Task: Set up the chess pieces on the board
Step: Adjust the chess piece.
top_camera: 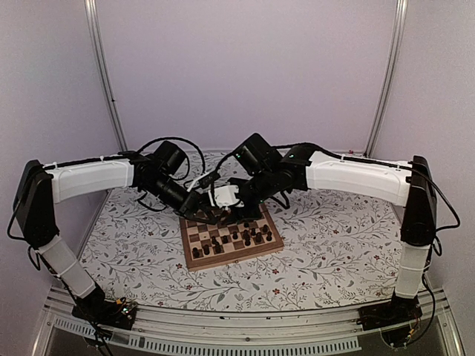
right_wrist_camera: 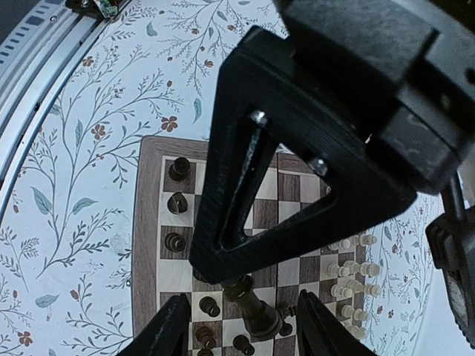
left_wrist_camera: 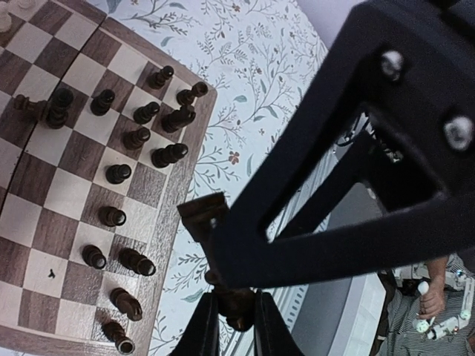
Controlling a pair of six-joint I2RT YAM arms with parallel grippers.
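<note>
Chess pieces (left_wrist_camera: 117,173) are sitting on the board (right_wrist_camera: 145,245), dark ones along one side and pale ones (right_wrist_camera: 349,278) along the other. Over it, the left gripper (left_wrist_camera: 236,304) is clamping a dark piece (right_wrist_camera: 260,315), and the right gripper (right_wrist_camera: 243,304) is hanging apart around it. Likely a handover; next the right gripper needs to close on the piece. Crowded neighbours and the crossed arms are getting in the way on the flowered counter (top_camera: 334,252).

**Board and pieces: positions**

The board (top_camera: 231,239) lies mid-table on the table cover (top_camera: 334,259), ahead of both arm bases. Chess pieces (left_wrist_camera: 116,173) stand in rows along its near side, further pieces (right_wrist_camera: 349,271) along its far side. A lone piece (left_wrist_camera: 239,300) sits between the left gripper (left_wrist_camera: 236,315) fingers. That tilted piece (right_wrist_camera: 260,315) is held above the board inside the right gripper (right_wrist_camera: 241,315).
</note>
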